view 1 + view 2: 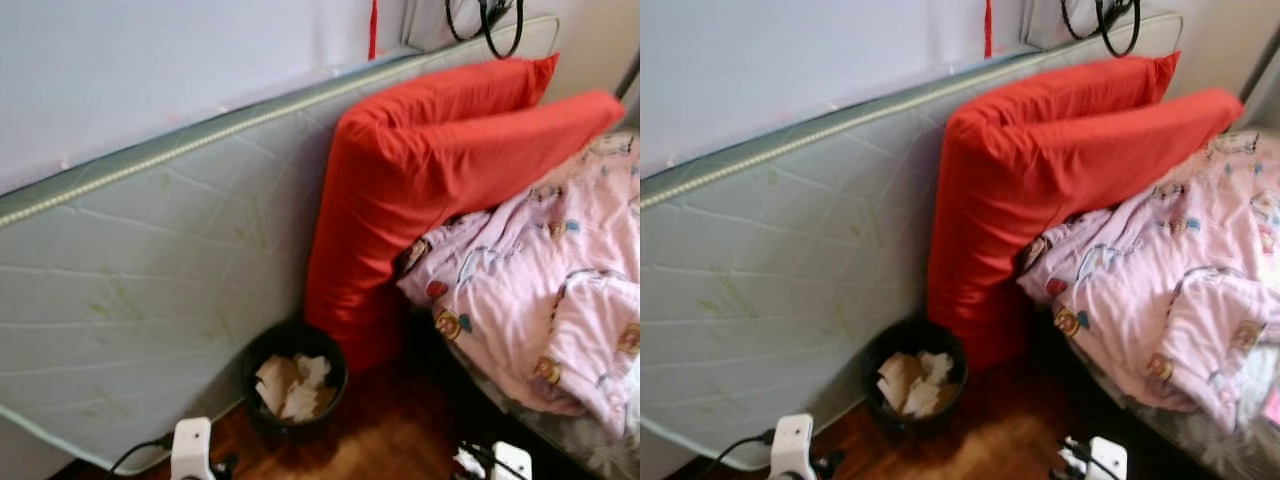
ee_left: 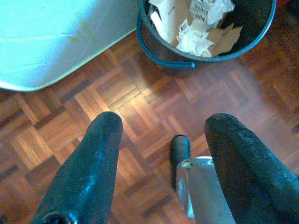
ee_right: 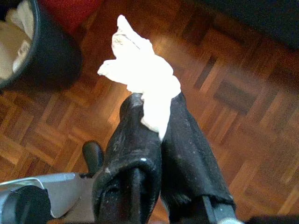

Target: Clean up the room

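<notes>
My right tool (image 3: 154,109) is pinched tight on a crumpled white tissue (image 3: 140,74), low over the brown wooden floor (image 3: 243,93). My left tool (image 2: 163,140) has its two black fingers (image 2: 88,172) spread wide with nothing between them. The round black bin (image 1: 293,380) with paper scraps sits at the bottom middle of the frame. Behind it, a pale quilted mattress (image 1: 150,280) leans on the wall. A big red pillow (image 1: 430,170) stands right of the bin, beside a pink cartoon blanket (image 1: 540,290).
</notes>
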Tool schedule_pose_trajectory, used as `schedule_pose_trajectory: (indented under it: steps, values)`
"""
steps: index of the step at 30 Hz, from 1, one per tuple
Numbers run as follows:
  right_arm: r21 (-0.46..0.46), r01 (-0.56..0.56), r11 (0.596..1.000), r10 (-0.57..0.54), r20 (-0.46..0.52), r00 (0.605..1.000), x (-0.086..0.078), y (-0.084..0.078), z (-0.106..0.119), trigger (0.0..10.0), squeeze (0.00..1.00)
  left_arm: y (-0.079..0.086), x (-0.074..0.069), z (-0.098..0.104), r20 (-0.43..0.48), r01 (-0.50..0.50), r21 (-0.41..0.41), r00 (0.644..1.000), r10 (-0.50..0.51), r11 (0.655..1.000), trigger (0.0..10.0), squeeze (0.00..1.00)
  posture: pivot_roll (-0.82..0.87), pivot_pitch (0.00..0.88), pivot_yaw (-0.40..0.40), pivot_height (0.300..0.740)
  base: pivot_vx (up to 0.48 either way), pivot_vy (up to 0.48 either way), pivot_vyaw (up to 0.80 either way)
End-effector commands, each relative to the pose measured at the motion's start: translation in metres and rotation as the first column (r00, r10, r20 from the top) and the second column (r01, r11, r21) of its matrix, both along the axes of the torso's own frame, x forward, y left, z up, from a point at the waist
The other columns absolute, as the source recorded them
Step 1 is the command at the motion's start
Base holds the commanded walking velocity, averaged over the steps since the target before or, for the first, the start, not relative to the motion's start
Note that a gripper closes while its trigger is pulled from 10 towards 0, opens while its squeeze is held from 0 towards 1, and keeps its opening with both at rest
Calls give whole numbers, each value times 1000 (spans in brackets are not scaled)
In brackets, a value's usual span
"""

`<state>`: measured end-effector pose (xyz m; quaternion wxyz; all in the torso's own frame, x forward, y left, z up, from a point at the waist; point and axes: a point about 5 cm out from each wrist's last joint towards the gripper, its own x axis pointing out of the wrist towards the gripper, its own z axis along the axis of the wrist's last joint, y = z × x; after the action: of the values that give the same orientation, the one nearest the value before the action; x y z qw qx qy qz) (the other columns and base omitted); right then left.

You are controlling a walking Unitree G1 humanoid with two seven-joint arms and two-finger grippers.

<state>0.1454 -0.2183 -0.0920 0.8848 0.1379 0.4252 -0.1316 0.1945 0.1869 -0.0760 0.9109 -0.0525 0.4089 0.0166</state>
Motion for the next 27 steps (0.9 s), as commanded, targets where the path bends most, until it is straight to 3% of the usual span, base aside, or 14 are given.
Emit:
schedule_pose_trajectory:
  steps: [1, 6, 16, 19, 27]
  values:
    - [7, -7, 1000, 7, 0, 1000, 2, 4, 0, 10000, 0, 7, -1, 0, -1, -2, 23, 1000, 2, 1000, 10000, 0, 59, 48, 18, 740, 0, 0, 0]
    - [-19, -34, 999, 34, -2, 999, 3, 3, 0, 10000, 0, 7, -2, -1, -21, 27, 34, 999, -27, 999, 10000, 0, 59, 52, 19, 740, 0, 0, 0]
    - [-19, -30, 999, 30, -1, 1000, 2, 3, 0, 10000, 0, 6, -4, -2, -20, -3, 14, 1000, 4, 1000, 10000, 0, 60, 56, 17, 740, 0, 0, 797]
    - [-4, -21, 1000, 21, -5, 1000, 2, 4, 0, 10000, 0, 4, -4, -2, -25, -3, 14, 1000, 3, 1000, 10000, 0, 61, 56, 14, 740, 0, 0, 148]
    - [-47, -67, 997, 67, 1, 998, 4, 2, 2, 10000, 0, 5, -5, -3, -32, -22, 15, 999, 23, 1000, 10000, 0, 61, 55, 14, 740, 274, 0, 149]
